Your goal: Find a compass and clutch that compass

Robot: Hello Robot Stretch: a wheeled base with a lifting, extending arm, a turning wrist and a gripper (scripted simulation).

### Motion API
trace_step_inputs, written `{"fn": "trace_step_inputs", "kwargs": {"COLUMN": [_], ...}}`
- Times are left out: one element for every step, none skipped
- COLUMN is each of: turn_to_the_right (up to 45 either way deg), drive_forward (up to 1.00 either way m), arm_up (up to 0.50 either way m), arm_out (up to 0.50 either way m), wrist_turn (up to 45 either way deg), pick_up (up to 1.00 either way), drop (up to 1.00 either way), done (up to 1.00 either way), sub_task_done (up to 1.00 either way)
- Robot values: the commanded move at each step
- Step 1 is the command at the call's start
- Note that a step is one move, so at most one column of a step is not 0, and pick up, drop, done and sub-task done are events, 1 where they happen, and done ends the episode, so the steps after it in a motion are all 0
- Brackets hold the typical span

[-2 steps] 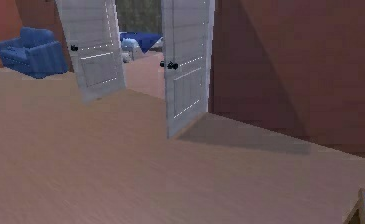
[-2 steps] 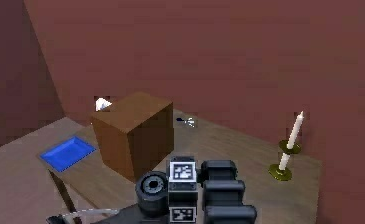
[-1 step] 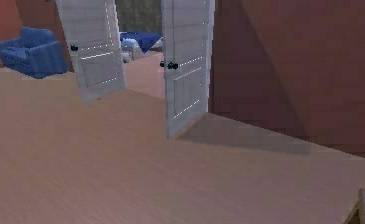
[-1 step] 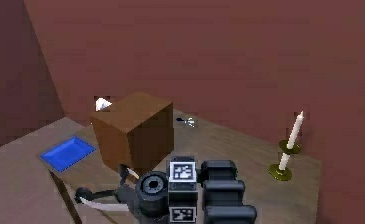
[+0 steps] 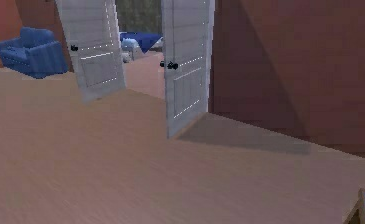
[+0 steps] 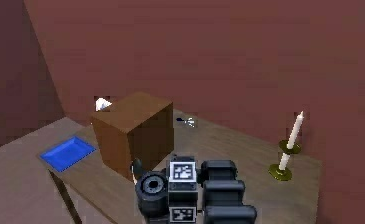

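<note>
Compass: maybe the small grey thing (image 6: 187, 122), direction unreadable | near box (image 6: 130, 135) | pincer (image 6: 145, 186) hold: cannot tell

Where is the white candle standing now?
At the arm side view's right, the white candle stands on the table near the red wall, well right of the brown box.

Robot-wise there's the arm end (image 6: 222, 192): chunky black blocks with rounded, ribbed-looking tops, plus two little white square tags (image 6: 182, 171) with black pixel-style marks, one above the other. Left of those, the jaws' body is a dark stubby cylinder with a paler ring
</note>
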Motion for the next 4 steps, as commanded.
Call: {"fn": "trace_step_inputs", "kwargs": {"turn_to_the_right": [0.0,0.0,0.0,0.0], "drive_forward": [0.0,0.0,0.0,0.0], "arm_up": [-0.3,0.0,0.1,0.0], "arm_out": [0.0,0.0,0.0,0.0], "wrist_turn": [0.0,0.0,0.0,0.0], "pick_up": [0.0,1.0,0.0,0.0], "drop": [0.0,0.0,0.0,0.0], "done": [0.0,0.0,0.0,1.0], "sub_task_done": [0.0,0.0,0.0,0.0]}}
